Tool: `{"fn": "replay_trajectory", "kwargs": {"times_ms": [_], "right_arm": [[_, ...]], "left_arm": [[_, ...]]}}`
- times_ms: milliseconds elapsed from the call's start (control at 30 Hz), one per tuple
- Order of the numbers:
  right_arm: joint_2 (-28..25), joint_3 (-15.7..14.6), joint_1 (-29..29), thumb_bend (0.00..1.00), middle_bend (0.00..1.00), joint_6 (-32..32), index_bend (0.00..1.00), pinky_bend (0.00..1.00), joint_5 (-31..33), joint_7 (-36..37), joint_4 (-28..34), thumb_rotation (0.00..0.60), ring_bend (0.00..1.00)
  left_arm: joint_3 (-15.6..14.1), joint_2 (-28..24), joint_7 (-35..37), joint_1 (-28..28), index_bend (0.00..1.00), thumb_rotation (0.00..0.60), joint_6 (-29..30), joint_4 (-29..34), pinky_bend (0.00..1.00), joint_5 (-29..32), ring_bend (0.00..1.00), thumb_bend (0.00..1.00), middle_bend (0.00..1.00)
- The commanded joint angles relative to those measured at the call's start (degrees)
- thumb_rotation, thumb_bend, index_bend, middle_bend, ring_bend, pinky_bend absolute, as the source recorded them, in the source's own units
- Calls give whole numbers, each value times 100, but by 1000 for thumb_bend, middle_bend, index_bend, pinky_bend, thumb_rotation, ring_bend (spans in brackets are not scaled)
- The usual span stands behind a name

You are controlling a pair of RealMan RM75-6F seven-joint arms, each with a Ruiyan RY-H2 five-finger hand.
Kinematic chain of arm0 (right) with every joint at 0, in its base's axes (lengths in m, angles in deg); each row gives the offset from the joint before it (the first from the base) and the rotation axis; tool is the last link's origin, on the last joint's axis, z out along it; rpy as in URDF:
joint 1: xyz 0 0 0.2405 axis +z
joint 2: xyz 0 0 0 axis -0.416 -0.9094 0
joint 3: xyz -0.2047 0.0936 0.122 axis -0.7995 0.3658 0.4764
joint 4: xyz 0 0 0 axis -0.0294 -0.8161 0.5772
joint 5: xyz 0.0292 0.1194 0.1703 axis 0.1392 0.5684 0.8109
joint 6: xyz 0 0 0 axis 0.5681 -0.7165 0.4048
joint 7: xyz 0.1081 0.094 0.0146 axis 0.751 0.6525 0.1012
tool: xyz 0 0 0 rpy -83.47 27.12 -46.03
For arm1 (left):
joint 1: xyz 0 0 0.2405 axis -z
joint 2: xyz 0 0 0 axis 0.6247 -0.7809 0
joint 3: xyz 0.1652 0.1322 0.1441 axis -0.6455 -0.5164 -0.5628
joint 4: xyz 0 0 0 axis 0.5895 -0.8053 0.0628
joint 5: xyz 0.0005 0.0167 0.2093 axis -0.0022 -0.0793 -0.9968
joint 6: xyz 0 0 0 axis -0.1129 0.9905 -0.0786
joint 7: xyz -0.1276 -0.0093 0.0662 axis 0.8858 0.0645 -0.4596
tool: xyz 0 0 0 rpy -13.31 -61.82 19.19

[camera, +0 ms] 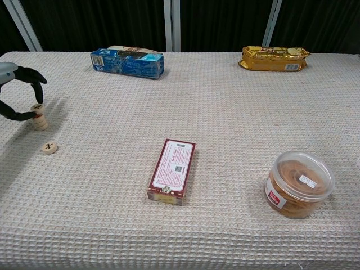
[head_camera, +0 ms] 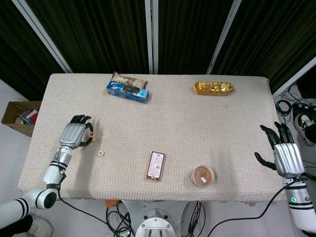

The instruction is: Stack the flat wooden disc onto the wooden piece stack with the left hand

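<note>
Wooden disc (camera: 37,107) pinched in left hand (camera: 17,93), sitting right atop the stack (camera: 40,121). If it's off-center at release, stack prob topples. Right hand (head_camera: 284,154) spread, idle.

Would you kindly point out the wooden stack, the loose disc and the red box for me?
wooden stack (camera: 40,119), chest view, on the side of the pile.
loose disc (camera: 50,147), chest view, on its marked top face.
red box (camera: 172,169), chest view, middle of its printed top.
</note>
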State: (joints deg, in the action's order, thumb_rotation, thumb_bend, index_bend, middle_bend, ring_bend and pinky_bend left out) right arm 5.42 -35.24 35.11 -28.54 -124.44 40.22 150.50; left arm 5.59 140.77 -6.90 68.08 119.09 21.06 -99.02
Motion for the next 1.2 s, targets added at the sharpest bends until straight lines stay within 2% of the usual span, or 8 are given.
{"fn": "replay_trajectory", "kwargs": {"times_ms": [33,633,1200], "right_arm": [[4,2,0,176,239,3,146,0,3,7,-9,600,7],[39,7,-23,177,239,7,146,0,31,20,-35,600,7],[55,19,-32,190,239,17,146,0,58,19,-38,600,7]], "left_arm": [[-22,-16,-12,-1,505,600,8,22,101,21,81,384,146],[-160,9,-75,26,482,600,74,-16,101,59,80,372,145],[-243,25,-104,43,409,600,66,-49,101,85,80,361,139]]}}
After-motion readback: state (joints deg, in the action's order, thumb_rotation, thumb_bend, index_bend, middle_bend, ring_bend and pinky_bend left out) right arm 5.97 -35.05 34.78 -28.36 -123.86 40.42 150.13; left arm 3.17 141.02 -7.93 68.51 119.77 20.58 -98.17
